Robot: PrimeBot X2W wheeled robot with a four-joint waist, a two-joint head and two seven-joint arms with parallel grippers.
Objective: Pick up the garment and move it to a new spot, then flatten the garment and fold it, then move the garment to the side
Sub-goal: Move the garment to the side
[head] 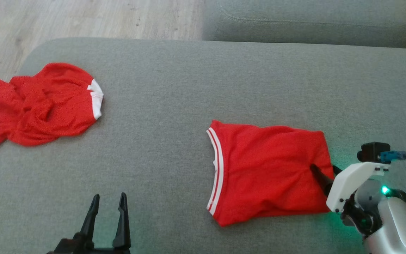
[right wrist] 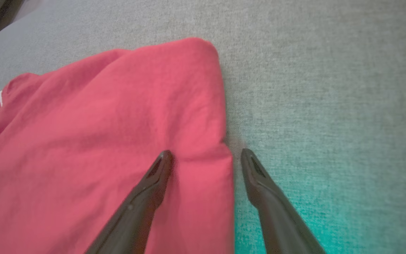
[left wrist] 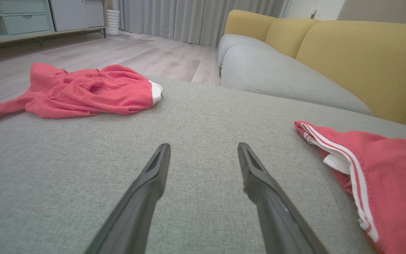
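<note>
Straddling right edge of folded red garment point(head: 266, 173) with right end effector point(head: 324, 169), released, nothing grasped.

One finger point(right wrist: 153, 183) over the cloth where creases gather, the other on the grey cushion point(head: 174, 88) just beside the edge. Garment flat, right of cushion centre, white-striped band facing left. Left end effector point(head: 109, 195) also released, fingers spread above bare cushion at near left, well apart from the garment. Second red garment point(head: 44, 106) crumpled at far left cushion edge, wooden floor point(head: 83, 17) beyond.
</note>
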